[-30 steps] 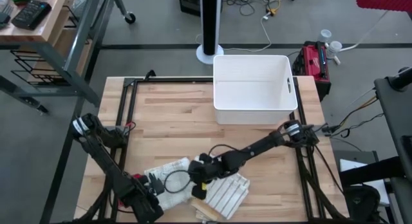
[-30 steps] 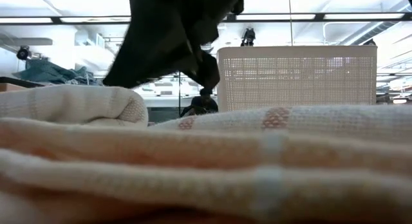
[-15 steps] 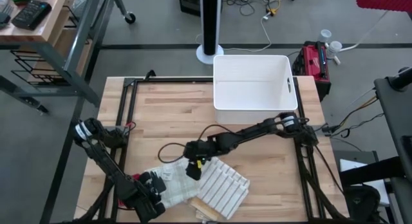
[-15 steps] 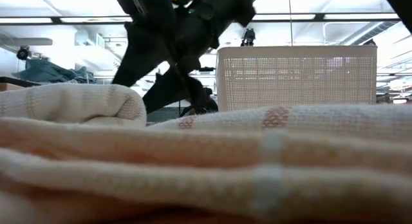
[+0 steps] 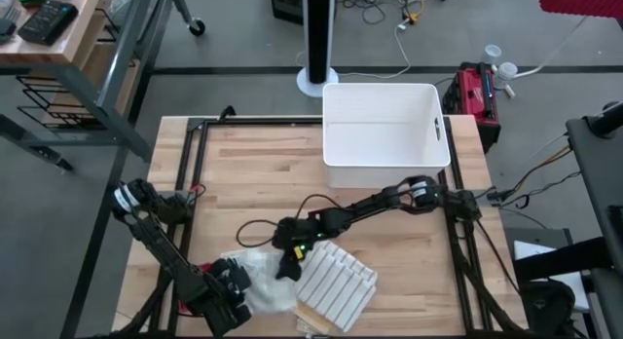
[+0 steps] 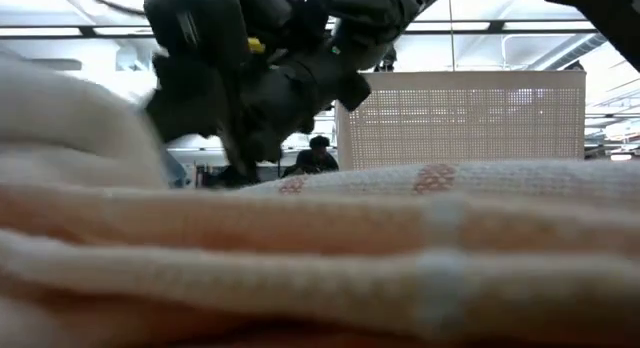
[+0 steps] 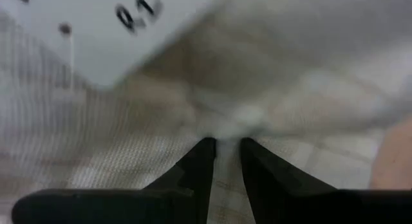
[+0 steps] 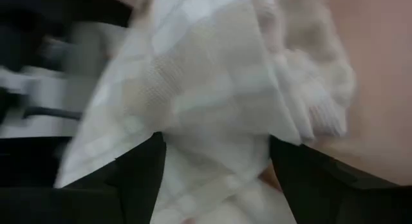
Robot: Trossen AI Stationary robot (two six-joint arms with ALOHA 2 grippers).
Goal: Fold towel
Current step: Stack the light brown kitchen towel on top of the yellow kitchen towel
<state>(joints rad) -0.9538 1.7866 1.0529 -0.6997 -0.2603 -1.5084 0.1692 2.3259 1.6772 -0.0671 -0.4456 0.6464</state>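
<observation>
The towel [image 5: 311, 285] lies at the near edge of the wooden table [image 5: 263, 173], bunched in a rumpled heap, with a separate flat striped stack of folded cloth on its right side; in the low view cloth fills the foreground in soft ridges. The right gripper [image 5: 288, 263] reaches in from the right across the table and hangs over the right side of the towel, next to the flat stack; its fingers [image 8: 138, 179] stand wide apart with cloth spread between them, grasping nothing. The left gripper [image 5: 237, 281] sits at the towel's left end near the table's front corner; its fingers [image 7: 196, 169] are drawn close together on a pinch of the towel [image 7: 257, 108], so it is clenched on the cloth. A white bin [image 5: 336, 164] stands at the far side of the table, well apart from the towel.
</observation>
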